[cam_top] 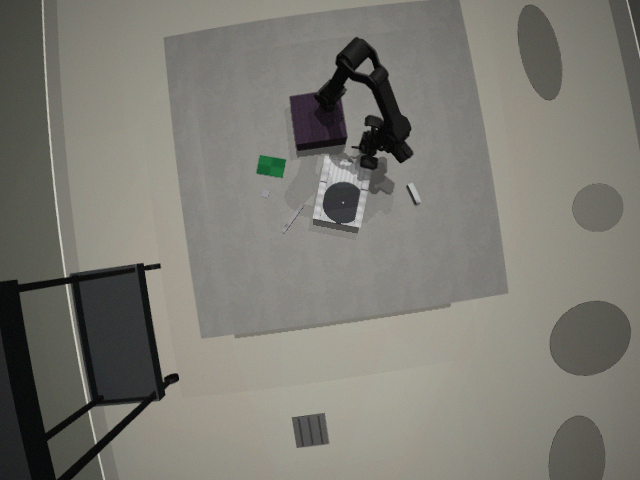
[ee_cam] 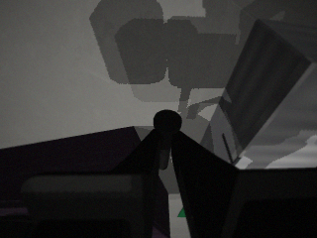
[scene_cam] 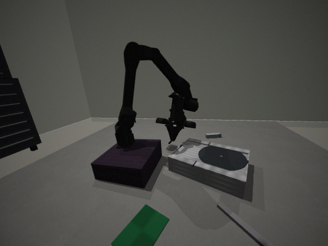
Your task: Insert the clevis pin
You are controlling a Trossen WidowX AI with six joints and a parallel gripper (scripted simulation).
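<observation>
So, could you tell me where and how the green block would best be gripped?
I'd come from above and close across the shorter width of the green block, near its middle: it lies flat, slightly longer than wide, with open sides.
</observation>
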